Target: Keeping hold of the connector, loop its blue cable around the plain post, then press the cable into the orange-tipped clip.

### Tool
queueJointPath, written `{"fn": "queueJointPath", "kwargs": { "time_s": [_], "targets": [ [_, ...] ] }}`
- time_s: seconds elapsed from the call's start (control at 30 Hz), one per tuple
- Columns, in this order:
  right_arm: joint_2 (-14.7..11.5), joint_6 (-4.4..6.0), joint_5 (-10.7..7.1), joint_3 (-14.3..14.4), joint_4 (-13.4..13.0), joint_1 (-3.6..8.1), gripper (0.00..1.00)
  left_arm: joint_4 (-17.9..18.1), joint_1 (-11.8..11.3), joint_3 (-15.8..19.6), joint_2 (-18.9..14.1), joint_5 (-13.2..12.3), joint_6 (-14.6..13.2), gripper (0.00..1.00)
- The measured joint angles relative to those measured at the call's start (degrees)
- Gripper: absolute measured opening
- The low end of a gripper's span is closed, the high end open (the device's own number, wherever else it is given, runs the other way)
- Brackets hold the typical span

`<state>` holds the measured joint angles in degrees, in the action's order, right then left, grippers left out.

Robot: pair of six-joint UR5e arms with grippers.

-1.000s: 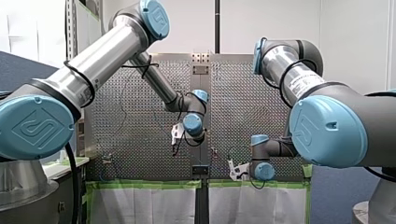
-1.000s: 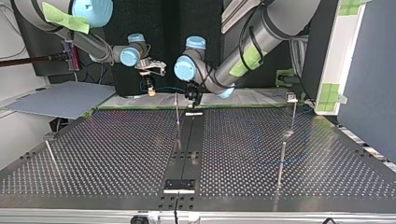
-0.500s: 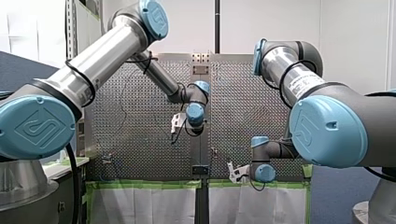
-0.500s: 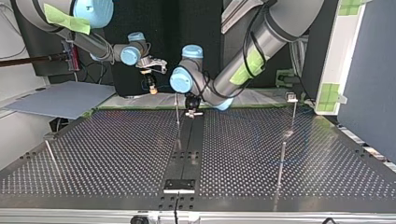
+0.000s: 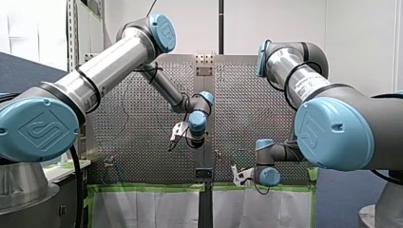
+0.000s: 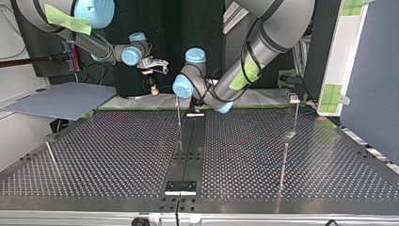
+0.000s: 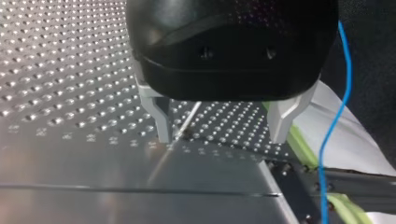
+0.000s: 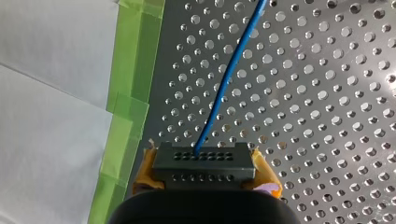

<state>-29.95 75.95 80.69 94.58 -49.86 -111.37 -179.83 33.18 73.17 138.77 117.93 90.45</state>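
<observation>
Shifts left gripper (image 7: 222,137), spread and empty, slightly near plain post (image 6: 179,113), clamps connector (image 8: 204,161) in right gripper (image 8: 204,179), apparently leaves blue cable (image 8: 229,79) neither looped nor clipped.

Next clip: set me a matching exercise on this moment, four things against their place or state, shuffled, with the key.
Things:
1 connector
2 my left gripper
3 blue cable
4 green tape

Place or state:
A open
B along the table's edge
C clamped in my right gripper
D leaving the connector, across the table's holes

Pairs: 1-C, 2-A, 3-D, 4-B
</observation>
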Motion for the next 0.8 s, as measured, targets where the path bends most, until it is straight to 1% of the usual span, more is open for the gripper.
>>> {"fn": "queueJointPath", "kwargs": {
  "time_s": [0.2, 0.33, 0.47, 0.67, 0.8],
  "targets": [
    [0.01, 0.0, 0.01, -0.02, 0.0, 0.0, 0.0, -3.53, -0.3, -1.77, 0.04, -0.11, -0.11, 1.0],
    [0.01, 0.0, 0.05, -0.03, -0.04, -0.01, 0.0, -5.43, -0.78, -2.99, 0.88, -0.18, -0.53, 1.0],
    [0.01, 0.01, 0.08, -0.03, -0.01, -0.11, 0.0, -7.64, -0.84, -5.04, 2.84, -0.2, -1.69, 1.0],
    [0.01, 0.05, 0.06, -0.03, -0.05, -0.17, 0.0, -11.24, -1.11, -8.62, 6.4, -0.62, -0.95, 1.0],
    [0.01, 0.13, 0.08, -0.03, -0.14, -0.2, 0.0, -13.69, -1.77, -11.09, 8.2, -0.69, -1.43, 1.0]
  ]
}}
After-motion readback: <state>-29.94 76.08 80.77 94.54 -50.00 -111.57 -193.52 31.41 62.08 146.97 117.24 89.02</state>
